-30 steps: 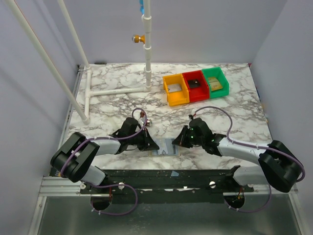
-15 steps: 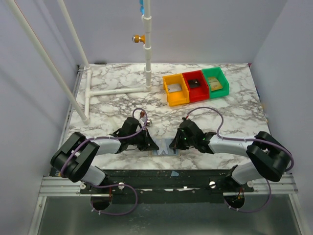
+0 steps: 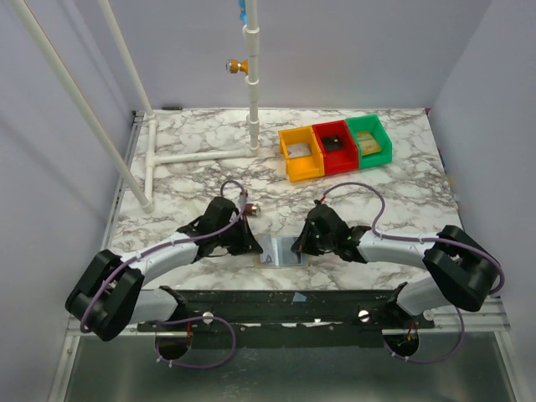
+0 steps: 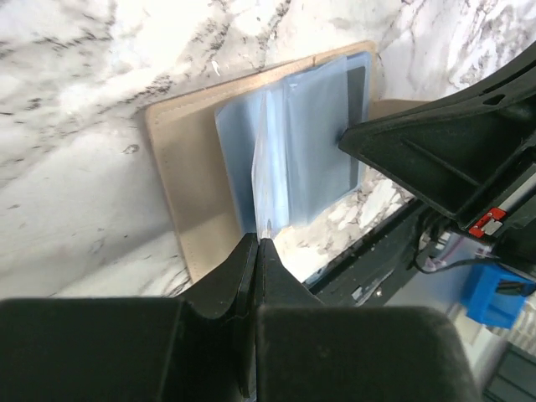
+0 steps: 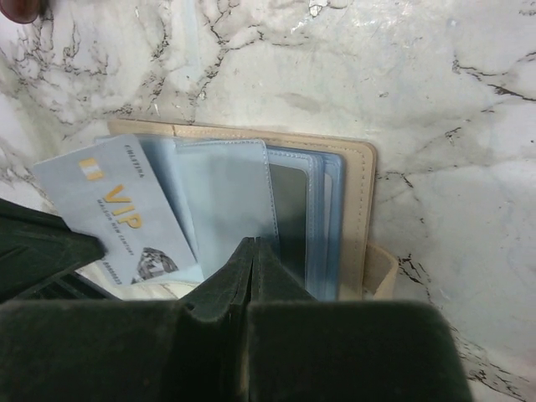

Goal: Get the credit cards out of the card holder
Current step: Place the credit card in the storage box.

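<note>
Your left arm (image 3: 159, 255) lies low from its base at the near edge, stretched forward and to the right over the desk (image 3: 193, 180). Your right arm (image 3: 394, 249) mirrors it, folded low and reaching left. The 2 claws meet almost nose to nose near the desk's front middle, and the card holder (image 3: 283, 251) lies flat between them.

Your left claw (image 4: 255, 244) is pinched tight. Its 2 black fingers are closed on the edge of a thin pale card, the VIP card (image 5: 117, 213). That card sticks out of the holder at a tilt on the side toward your left claw, partly clear of its pocket. Your right claw (image 5: 254, 247) is closed to a point too and grips nothing. Its joined tips press down on a blue plastic sleeve near the holder's middle.

The holder lies open: a tan, stitched cover with rounded corners, carrying several overlapping translucent blue sleeves. 1 of them shows a dark insert. The card is matte grey-blue with gold "VIP" lettering. The desk has a white marble pattern with grey veins.

Farther back on the right, well apart from the claws, 3 plastic bins (image 3: 333, 146) stand in a row: yellow, red, green. To the left, a white pipe frame (image 3: 201, 157) rests on the desk.
</note>
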`<act>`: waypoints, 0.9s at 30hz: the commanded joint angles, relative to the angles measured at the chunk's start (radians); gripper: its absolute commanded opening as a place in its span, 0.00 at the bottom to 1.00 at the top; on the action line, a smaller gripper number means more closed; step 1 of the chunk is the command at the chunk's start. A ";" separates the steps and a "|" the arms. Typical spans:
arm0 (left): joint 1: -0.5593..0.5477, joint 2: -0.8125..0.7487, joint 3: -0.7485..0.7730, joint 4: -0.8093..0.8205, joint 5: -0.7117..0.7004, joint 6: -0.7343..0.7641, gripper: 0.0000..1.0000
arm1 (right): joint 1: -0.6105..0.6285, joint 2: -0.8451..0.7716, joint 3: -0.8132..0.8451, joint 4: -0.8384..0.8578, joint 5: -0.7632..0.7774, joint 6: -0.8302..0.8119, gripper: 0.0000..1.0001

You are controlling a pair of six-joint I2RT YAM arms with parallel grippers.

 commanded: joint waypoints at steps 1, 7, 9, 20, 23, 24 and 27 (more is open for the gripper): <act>-0.002 -0.080 0.064 -0.210 -0.136 0.098 0.00 | 0.001 0.012 -0.021 -0.120 0.074 -0.013 0.01; -0.002 -0.144 0.156 -0.323 -0.192 0.170 0.00 | 0.001 -0.014 0.010 -0.130 0.062 -0.022 0.01; -0.004 -0.161 0.184 -0.345 -0.199 0.190 0.00 | 0.001 -0.030 0.033 -0.147 0.067 -0.025 0.01; -0.027 -0.178 0.388 -0.450 -0.254 0.316 0.00 | 0.001 -0.245 0.174 -0.360 0.249 -0.043 0.67; -0.040 -0.148 0.474 -0.480 -0.271 0.350 0.00 | -0.002 -0.304 0.201 -0.413 0.306 -0.052 0.85; -0.043 -0.136 0.508 -0.492 -0.276 0.364 0.00 | -0.003 -0.320 0.208 -0.434 0.321 -0.052 0.88; -0.062 -0.088 0.607 -0.530 -0.315 0.409 0.00 | -0.006 -0.366 0.226 -0.485 0.355 -0.050 0.97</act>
